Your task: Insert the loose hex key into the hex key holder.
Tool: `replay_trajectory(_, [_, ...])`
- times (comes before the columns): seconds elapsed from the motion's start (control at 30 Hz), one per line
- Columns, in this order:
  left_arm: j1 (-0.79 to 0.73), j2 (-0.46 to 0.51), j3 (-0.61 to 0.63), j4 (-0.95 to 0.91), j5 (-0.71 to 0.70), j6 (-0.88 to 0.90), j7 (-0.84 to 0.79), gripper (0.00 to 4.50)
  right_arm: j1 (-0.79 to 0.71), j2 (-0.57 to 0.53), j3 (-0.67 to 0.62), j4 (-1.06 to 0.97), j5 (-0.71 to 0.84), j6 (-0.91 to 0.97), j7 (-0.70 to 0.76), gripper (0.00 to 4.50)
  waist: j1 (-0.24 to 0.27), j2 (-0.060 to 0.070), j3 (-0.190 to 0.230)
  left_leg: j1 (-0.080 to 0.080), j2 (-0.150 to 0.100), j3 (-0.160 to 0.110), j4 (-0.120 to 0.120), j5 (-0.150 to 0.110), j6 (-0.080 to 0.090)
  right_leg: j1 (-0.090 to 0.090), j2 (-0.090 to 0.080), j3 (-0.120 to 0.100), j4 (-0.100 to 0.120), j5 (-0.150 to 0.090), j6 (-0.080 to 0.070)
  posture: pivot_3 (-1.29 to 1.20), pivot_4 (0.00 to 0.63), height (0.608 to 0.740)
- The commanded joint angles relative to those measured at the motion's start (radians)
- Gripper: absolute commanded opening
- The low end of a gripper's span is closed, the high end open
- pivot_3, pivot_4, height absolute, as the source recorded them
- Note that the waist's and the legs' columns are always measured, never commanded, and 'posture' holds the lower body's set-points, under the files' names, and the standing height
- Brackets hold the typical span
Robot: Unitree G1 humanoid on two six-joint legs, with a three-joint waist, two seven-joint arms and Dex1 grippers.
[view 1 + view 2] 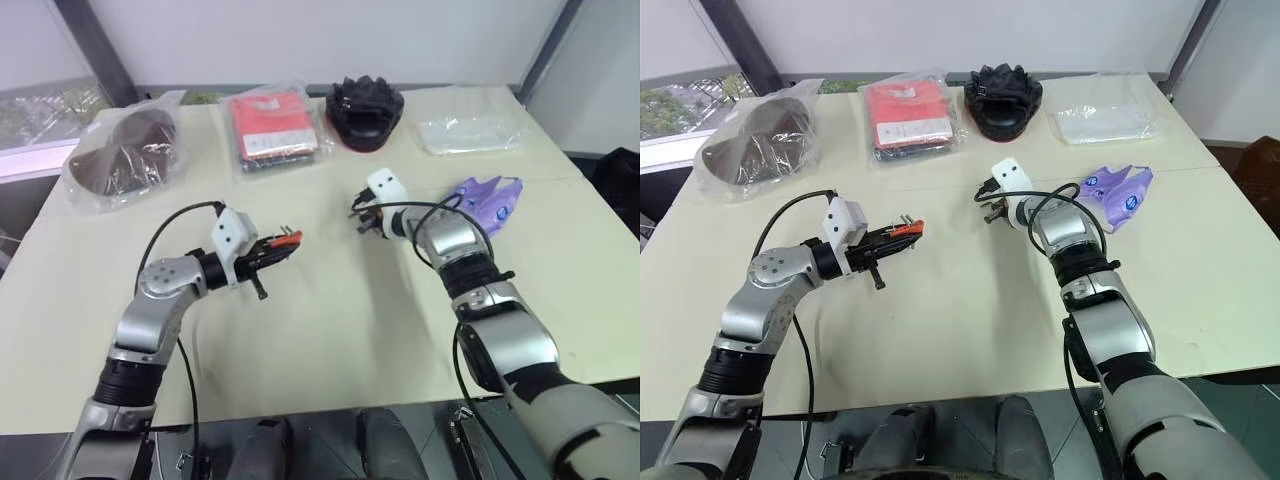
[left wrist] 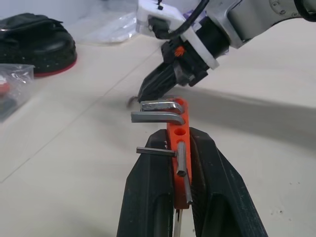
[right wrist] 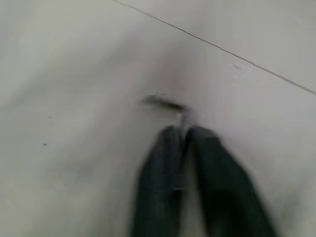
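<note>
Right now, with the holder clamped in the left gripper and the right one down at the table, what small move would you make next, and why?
Probably lift the right gripper slightly: it is closing on the loose hex key just above the table, while the left gripper holds the hex key holder nearby.

The key (image 3: 167,104) at the right gripper's (image 3: 181,132) tips is blurred. Its shaft is hidden between the fingers.

The small orange-red plastic hex key holder (image 2: 178,143) carries grey metal keys between black gripper fingers (image 2: 148,197) (white housings sit behind them). On the cream table (image 1: 330,330) lie a red packet in clear plastic (image 1: 270,125), a black ridged object (image 1: 365,108) and a purple packet with white marks (image 1: 488,200).
</note>
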Motion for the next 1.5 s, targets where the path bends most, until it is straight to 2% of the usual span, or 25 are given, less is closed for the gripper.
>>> replay_trajectory(0.03, [-0.001, 0.0, 0.008, -0.02, 0.003, -0.038, 0.011, 0.0, -0.005, 0.009, -0.036, 0.064, 0.022, 0.085, 0.011, 0.09, 0.001, 0.0, 0.0, 0.0, 0.0, 0.0, 0.0, 0.0, 0.0, 0.0, 0.0, 0.0, 0.0, 0.0, 0.0, 0.0, 0.15, 0.74])
replay_trajectory(0.2, [-0.008, 0.004, 0.003, 0.001, 0.006, -0.05, 0.005, 0.0, -0.042, 0.014, -0.148, 0.057, 0.093, 0.116, -0.008, 0.09, 0.003, 0.0, 0.0, 0.0, 0.0, 0.0, 0.0, 0.0, 0.0, 0.0, 0.0, 0.0, 0.0, 0.0, 0.0, 0.0, 0.15, 0.74])
replay_trajectory(0.4, [-0.08, 0.018, -0.001, 0.113, 0.006, -0.079, -0.064, 0.0, 0.007, 0.048, -0.286, -0.13, 0.202, -0.21, -0.02, 0.09, -0.001, 0.0, 0.0, -0.001, 0.0, 0.0, 0.0, 0.0, 0.0, -0.001, 0.0, 0.0, 0.0, 0.0, 0.0, 0.0, 0.15, 0.74])
replay_trajectory(0.53, [-0.213, -0.015, 0.008, 0.274, -0.039, -0.061, -0.141, 0.0, 0.075, 0.103, -0.371, -0.35, 0.398, -0.193, 0.087, 0.09, 0.0, 0.0, 0.0, -0.001, 0.0, 0.0, 0.0, 0.0, 0.0, -0.001, 0.0, 0.0, 0.0, 0.0, 0.0, 0.0, 0.15, 0.74])
replay_trajectory(0.73, [-0.37, -0.071, 0.011, 0.481, -0.083, -0.022, -0.26, 0.0, 0.185, 0.138, -0.35, -0.582, 0.533, -0.128, 0.147, 0.09, -0.001, 0.0, 0.0, -0.001, 0.0, -0.001, 0.0, 0.0, 0.0, -0.001, 0.0, -0.001, 0.0, 0.0, 0.0, 0.0, 0.15, 0.74])
replay_trajectory(0.97, [-0.501, -0.128, 0.021, 0.671, -0.074, -0.063, -0.325, 0.0, 0.236, 0.156, -0.329, -0.682, 0.58, -0.118, 0.129, 0.09, -0.002, 0.0, 0.0, -0.001, 0.0, -0.001, 0.0, 0.0, 0.0, -0.001, 0.0, -0.001, 0.0, 0.0, 0.0, 0.0, 0.15, 0.74])
replay_trajectory(1.23, [-0.548, -0.155, 0.021, 0.72, -0.063, -0.099, -0.343, 0.0, 0.266, 0.158, -0.318, -0.726, 0.609, -0.111, 0.105, 0.09, -0.001, 0.0, 0.0, -0.001, 0.0, -0.001, 0.0, 0.0, 0.0, -0.001, 0.0, -0.001, 0.0, 0.0, 0.0, 0.0, 0.15, 0.74])
replay_trajectory(1.5, [-0.551, -0.167, 0.02, 0.693, -0.066, -0.097, -0.345, 0.0, 0.279, 0.15, -0.307, -0.722, 0.615, -0.112, 0.097, 0.09, -0.001, 0.0, 0.0, -0.001, 0.0, -0.001, 0.0, 0.0, 0.0, -0.001, 0.0, -0.001, 0.0, 0.0, 0.0, 0.0, 0.15, 0.74])
